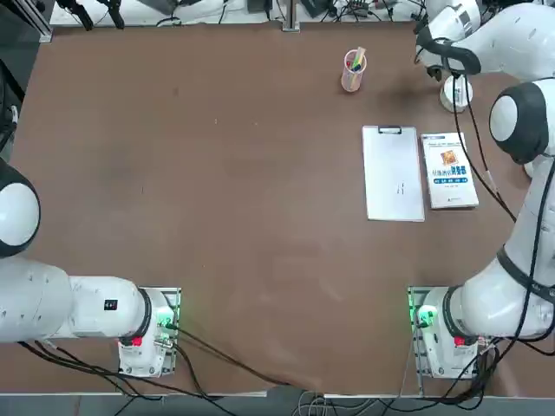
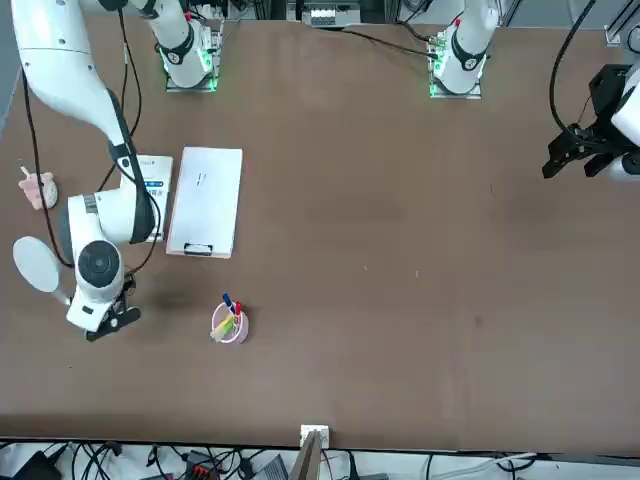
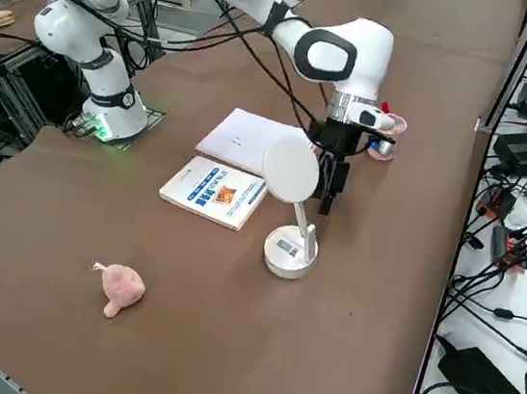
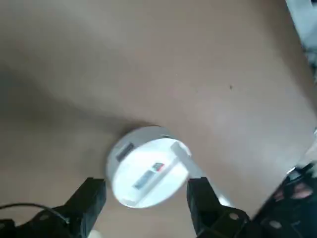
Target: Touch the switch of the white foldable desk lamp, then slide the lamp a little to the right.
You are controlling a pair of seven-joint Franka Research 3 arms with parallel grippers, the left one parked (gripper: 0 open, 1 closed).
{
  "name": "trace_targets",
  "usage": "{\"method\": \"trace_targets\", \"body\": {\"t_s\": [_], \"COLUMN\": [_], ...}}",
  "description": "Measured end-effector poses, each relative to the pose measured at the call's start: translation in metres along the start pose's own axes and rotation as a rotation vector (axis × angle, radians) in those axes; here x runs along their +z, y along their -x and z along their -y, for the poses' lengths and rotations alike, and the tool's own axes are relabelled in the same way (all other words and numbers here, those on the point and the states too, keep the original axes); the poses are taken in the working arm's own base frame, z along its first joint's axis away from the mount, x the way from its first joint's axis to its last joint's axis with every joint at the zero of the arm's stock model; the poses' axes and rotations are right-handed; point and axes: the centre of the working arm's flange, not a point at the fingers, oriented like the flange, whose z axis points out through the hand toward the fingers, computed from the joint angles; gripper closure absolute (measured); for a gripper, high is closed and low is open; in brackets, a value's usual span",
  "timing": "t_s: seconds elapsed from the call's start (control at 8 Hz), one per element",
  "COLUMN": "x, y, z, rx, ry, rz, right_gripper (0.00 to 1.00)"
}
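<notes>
The white foldable desk lamp [image 3: 290, 252] stands at the far right of the table, with its round disc base, thin arm and flat oval head [image 3: 291, 172]. In the top view its base [image 1: 456, 93] shows beside my arm. My right gripper [image 3: 327, 203] hangs open just above and behind the lamp, touching nothing. In the right wrist view the disc base [image 4: 146, 166] lies below, between the two dark fingers [image 4: 90, 198] of the gripper [image 4: 146, 201]. Small grey marks sit on the base; which one is the switch I cannot tell. The front view shows the head [image 2: 35, 264] beside the gripper [image 2: 108, 322].
A pink pen cup [image 1: 353, 69] stands left of the lamp. A white clipboard [image 1: 394, 173] and a book [image 1: 449, 171] lie nearer the arms' bases. A pink soft toy [image 3: 120, 287] lies near the table's right edge. Cables and boxes lie beyond the far edge.
</notes>
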Motion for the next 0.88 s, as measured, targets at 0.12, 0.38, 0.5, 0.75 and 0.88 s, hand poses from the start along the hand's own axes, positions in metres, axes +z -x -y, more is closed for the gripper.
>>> {"method": "trace_targets", "body": {"t_s": [0.12, 0.38, 0.5, 0.75, 0.88], "x": [0.001, 0.005, 0.007, 0.008, 0.009], "y": [0.001, 0.005, 0.008, 0.012, 0.013], "z": [-0.002, -0.007, -0.007, -0.011, -0.012], "rx": [-0.131, -0.365, -0.454, -0.543, -0.572], "ry": [0.028, 0.043, 0.046, 0.052, 0.075], "rz": [0.011, 0.044, 0.073, 0.117, 0.137], "right_gripper": [0.00, 0.00, 0.00, 0.00, 0.00]}}
